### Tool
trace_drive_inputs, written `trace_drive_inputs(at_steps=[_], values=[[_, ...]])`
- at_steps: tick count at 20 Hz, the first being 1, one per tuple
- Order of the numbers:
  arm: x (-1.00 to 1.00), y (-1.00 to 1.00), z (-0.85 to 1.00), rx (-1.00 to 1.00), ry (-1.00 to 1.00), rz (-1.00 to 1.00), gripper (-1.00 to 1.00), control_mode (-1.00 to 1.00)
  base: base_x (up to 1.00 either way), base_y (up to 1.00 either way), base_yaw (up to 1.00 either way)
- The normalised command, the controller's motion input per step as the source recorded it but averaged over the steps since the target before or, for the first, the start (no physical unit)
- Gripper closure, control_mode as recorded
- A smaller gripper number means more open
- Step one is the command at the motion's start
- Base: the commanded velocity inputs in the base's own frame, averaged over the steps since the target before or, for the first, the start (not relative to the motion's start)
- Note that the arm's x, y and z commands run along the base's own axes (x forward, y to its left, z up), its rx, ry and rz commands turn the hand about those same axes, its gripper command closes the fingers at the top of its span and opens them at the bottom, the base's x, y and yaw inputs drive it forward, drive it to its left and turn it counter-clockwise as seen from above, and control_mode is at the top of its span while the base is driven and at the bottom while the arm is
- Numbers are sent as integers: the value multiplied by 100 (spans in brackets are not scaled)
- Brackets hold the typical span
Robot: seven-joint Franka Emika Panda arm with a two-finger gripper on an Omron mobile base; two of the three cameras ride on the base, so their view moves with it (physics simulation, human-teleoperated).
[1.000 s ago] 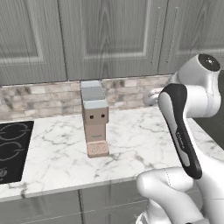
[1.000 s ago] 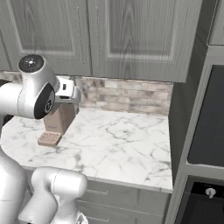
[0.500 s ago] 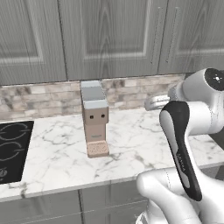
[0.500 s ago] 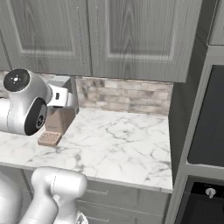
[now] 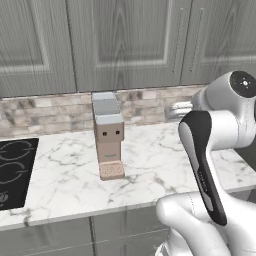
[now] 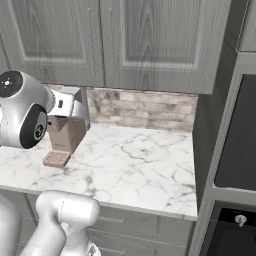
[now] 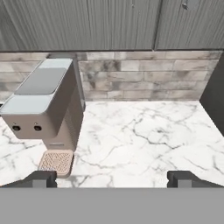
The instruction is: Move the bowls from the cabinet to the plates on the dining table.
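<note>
The grey wall cabinet (image 5: 125,45) hangs above the counter with its panelled doors (image 6: 150,45) shut, so the bowls are hidden. Its lower edge also runs across the top of the hand view (image 7: 109,22). My gripper (image 7: 112,180) is open, its two dark fingertips (image 7: 41,178) set wide apart with nothing between them. It hovers above the marble counter (image 7: 144,135), below the cabinet, and faces the tiled back wall. The plates and the dining table are out of view.
A brown and grey coffee machine (image 5: 107,135) stands on the counter (image 5: 150,165), left of my hand. A black hob (image 5: 12,170) lies at the counter's left end. A tall dark oven unit (image 6: 235,150) closes the right end. My white arm (image 5: 210,165) rises at the right.
The arm's upper links have swung lower and sideways in both base views. The jaws stay wide apart. The counter, machine and cabinet doors have not moved.
</note>
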Motion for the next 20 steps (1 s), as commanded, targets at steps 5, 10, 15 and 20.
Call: trace_drive_inputs(at_steps=[5,10,15,20], values=[[0,0,43,0,1,-2,-100,-100,0,0,0],[0,0,48,0,2,0,-100,-100,0,0,0],[0,0,20,4,1,0,-100,-100,0,0,0],[9,0,14,4,0,0,-100,-100,0,0,0]])
